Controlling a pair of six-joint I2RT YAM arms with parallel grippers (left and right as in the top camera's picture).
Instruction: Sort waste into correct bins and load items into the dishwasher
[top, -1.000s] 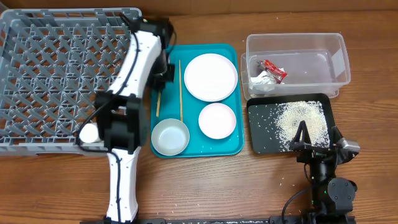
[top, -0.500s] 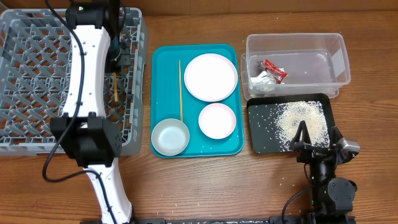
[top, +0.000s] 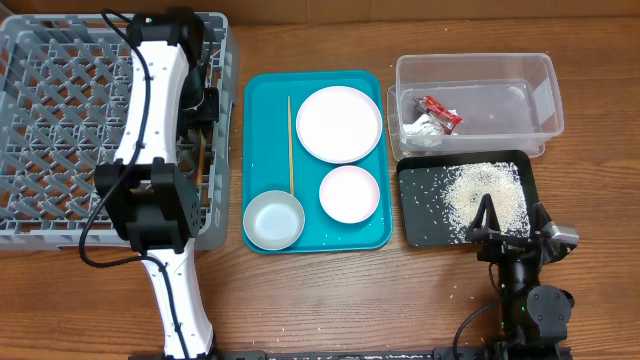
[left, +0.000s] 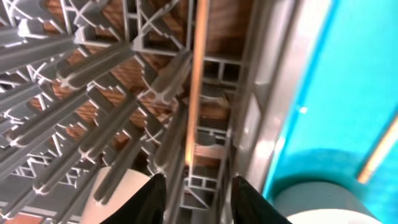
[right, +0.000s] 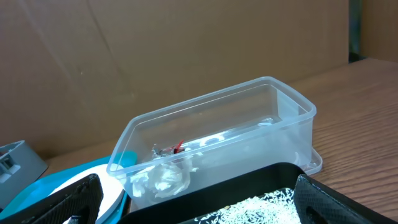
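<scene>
The left gripper (left: 199, 199) hangs spread over the grey dish rack (top: 60, 110), with one wooden chopstick (left: 194, 93) lying loose in the lattice beside the right wall. Best to lift straight up, clear of the prongs, before crossing to the second chopstick (top: 291, 140) on the teal tray (top: 262, 110) (the right gripper (right: 199, 193), also spread, sits by the black tray (top: 420, 230))

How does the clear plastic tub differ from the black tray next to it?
The clear tub is see-through with tall walls; the black tray is opaque and shallow. The clear tub holds a red wrapper and a crumpled paper scrap, while the black tray holds loose rice. The clear tub sits farther from the robot, the black tray nearer. Both are rectangular, of similar footprint, right of the teal tray.
</scene>
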